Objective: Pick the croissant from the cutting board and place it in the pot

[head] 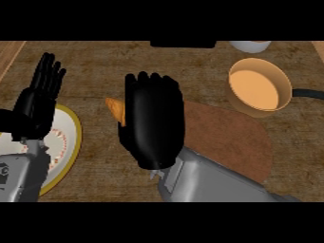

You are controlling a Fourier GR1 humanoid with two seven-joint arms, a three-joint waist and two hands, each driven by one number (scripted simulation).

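Brown rounded cutting board (234, 137) lies right of centre on the counter. Far right of it: tan pot (260, 88), orange inside, dark handle pointing right. Yellow-rimmed white plate (67, 137) sits near left, under the resting left hand (38, 102), fingers straight and up. Right hand (150, 121) hangs at the board's left edge, fingers straight, holding nothing. Orange croissant (115, 111) peeks out just left of that hand, mostly hidden; long axis seems near-to-far. Right hand is nearer.

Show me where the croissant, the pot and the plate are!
croissant (114, 110): head view, on the orange tip peeking out left of the right hand.
pot (243, 100): head view, on its rim.
plate (67, 137): head view, on its white right part.
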